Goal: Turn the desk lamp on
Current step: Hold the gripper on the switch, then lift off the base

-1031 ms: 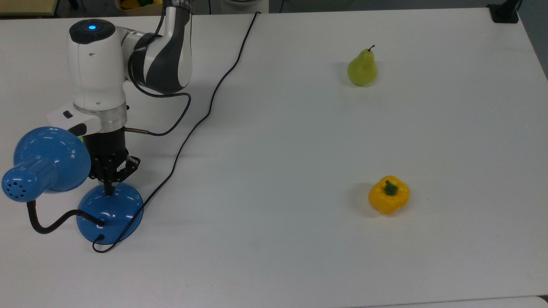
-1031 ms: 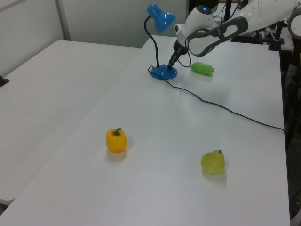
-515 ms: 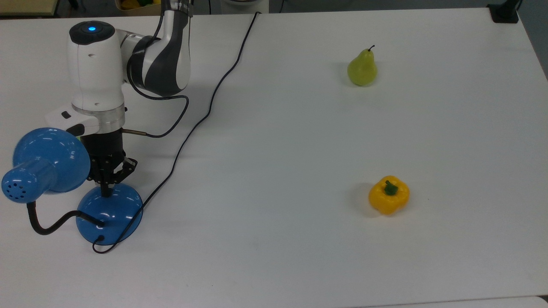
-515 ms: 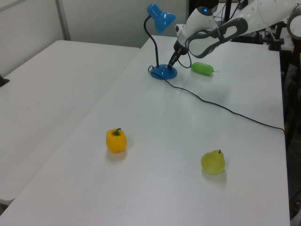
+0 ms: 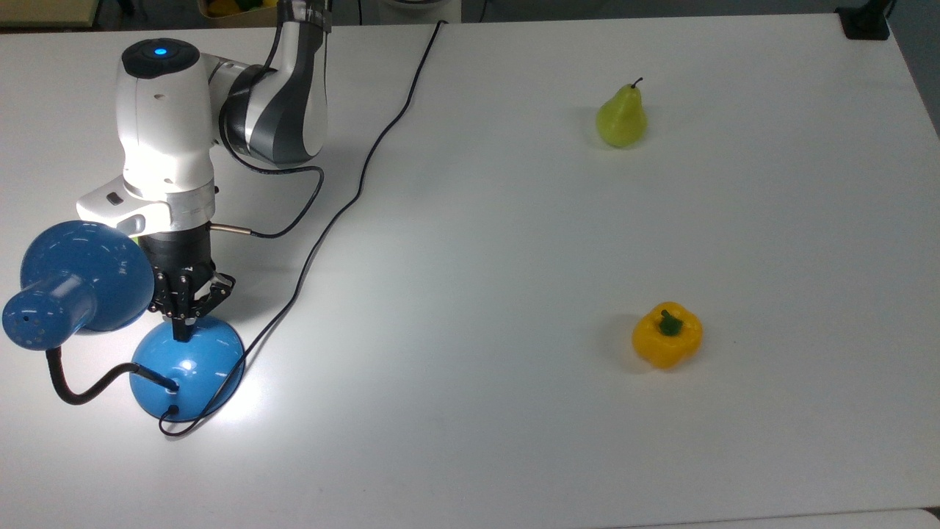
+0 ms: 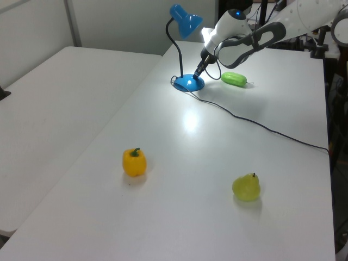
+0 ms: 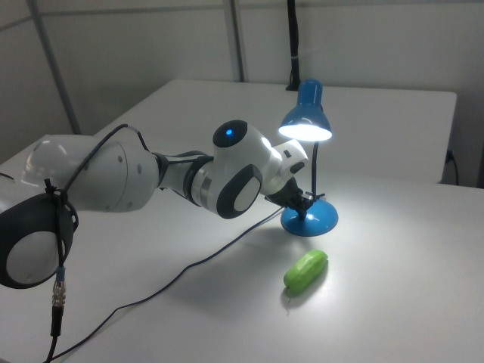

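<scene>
Since the shade throws a bright pool on the table (image 5: 514, 441) in the top view, I'd call the desk lamp (image 5: 187, 364) lit; it sits at the top view's lower left, gripper (image 5: 180, 334) tip down on the domed base with the fingers pinched together, holding nothing.

Left view: the lamp stands at the far end beside a green vegetable (image 6: 234, 79), gripper (image 6: 196, 74) poking the base's top.

Right view: the glowing shade hangs on a thin gooseneck, so I reckon it's light, glossy and tippy. I'd only press straight down on the base, never grab the neck.
</scene>
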Action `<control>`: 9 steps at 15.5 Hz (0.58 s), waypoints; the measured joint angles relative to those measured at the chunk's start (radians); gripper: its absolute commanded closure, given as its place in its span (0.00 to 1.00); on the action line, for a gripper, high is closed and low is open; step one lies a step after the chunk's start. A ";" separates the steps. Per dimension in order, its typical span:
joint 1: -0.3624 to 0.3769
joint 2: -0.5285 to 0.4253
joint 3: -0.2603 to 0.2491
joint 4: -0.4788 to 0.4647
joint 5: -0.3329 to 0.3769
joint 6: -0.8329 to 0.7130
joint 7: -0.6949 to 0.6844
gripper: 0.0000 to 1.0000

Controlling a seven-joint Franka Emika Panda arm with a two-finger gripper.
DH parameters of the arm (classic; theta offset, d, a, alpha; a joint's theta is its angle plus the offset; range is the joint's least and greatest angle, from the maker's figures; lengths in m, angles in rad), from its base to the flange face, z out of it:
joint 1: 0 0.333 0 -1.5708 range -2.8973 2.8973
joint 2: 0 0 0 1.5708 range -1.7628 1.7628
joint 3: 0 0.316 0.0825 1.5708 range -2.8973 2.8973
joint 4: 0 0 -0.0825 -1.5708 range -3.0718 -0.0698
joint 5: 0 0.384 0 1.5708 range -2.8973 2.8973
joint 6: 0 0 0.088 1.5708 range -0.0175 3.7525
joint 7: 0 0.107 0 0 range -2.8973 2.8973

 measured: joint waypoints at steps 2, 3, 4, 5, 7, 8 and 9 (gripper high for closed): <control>0.000 0.000 0.000 0.001 0.000 0.002 -0.003 1.00; 0.000 -0.001 0.000 0.003 0.000 0.006 -0.003 1.00; 0.000 -0.004 0.000 0.006 0.000 0.007 -0.003 1.00; 0.000 -0.009 0.000 0.006 0.000 0.007 -0.003 1.00; 0.000 -0.029 0.000 -0.002 0.000 0.007 -0.003 1.00; 0.000 -0.042 0.000 -0.013 0.000 0.007 -0.003 1.00; 0.001 -0.055 0.000 -0.029 0.000 0.005 -0.003 1.00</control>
